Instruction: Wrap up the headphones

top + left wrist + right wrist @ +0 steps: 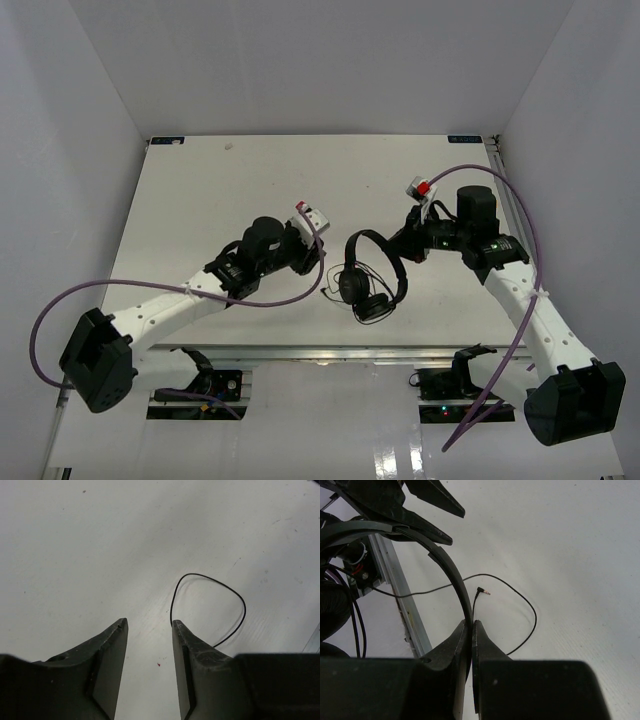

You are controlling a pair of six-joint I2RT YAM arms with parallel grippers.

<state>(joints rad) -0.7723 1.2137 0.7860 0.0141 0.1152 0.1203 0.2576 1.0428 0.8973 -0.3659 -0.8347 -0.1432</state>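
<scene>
From above, the left arm (pixel 170 300) is stretching from the near left corner of the white tabletop (pixel 200 190) toward the middle. The left gripper (pixel 316 258) is pointing at the small black headphones (pixel 352 285) with a thin curved headband (pixel 365 233) and two round padded earcups (pixel 375 308). The right arm (pixel 525 300) is bending in from the near right corner, and the right gripper (pixel 400 252) is pinching the headband. The headphones are hanging by the middle of the near edge, with wide tabletop reaching to the far edge.

In the left wrist view, the fingers (pixel 107 665) are standing apart, holding nothing. A loop of thin black cable (pixel 200 574) is lying just past them.

In the right wrist view, the fingers (pixel 452 650) are pressing together on the headband, and the cable's small plug (pixel 482 591) is resting nearby.
</scene>
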